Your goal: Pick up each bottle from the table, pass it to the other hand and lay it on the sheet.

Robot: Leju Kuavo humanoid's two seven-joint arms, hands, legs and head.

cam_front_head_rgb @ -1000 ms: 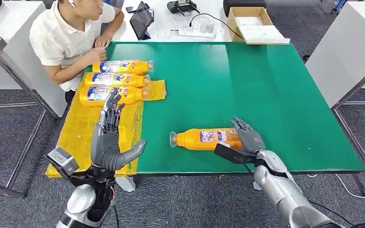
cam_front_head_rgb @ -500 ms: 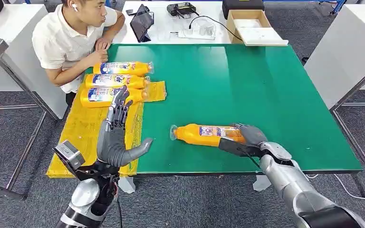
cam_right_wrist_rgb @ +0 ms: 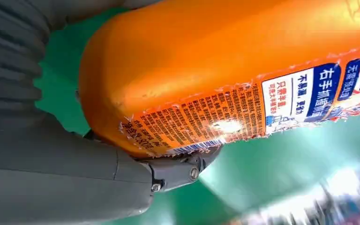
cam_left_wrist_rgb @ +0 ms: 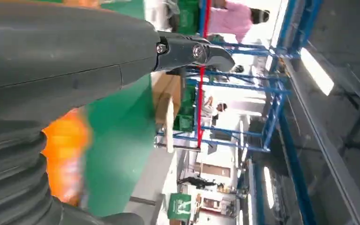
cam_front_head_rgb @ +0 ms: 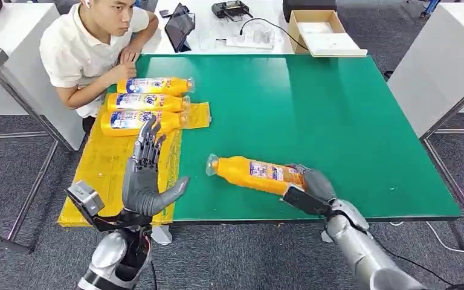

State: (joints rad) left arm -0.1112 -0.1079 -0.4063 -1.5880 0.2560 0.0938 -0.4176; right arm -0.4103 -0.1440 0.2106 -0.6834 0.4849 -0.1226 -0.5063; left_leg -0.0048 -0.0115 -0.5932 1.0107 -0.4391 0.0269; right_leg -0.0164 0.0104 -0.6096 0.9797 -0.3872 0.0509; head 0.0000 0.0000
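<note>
At the far left a person [cam_front_head_rgb: 81, 51] in a white shirt sits at the table corner, the top of the head cut off by the frame edge. Just beside them the yellow sheet [cam_front_head_rgb: 106, 166] hangs over the near left edge of the green table [cam_front_head_rgb: 338, 115], with three orange bottles [cam_front_head_rgb: 148, 103] lying side by side on its far end. The left hand [cam_front_head_rgb: 145, 175] stands upright over the sheet, fingers straight and apart, thumb stuck out sideways, holding nothing; its fingertips overlap the nearest of the three bottles in the head view, and contact cannot be judged. Right of it, a fourth bottle [cam_front_head_rgb: 255, 173] is tilted with its clear cap toward the left hand. The right hand [cam_front_head_rgb: 309, 186] grips its base, fingers wrapped round and hiding the bottom end. The right wrist view shows thumb and fingers pressed against the orange body [cam_right_wrist_rgb: 225, 61], its label partly blurred
</note>
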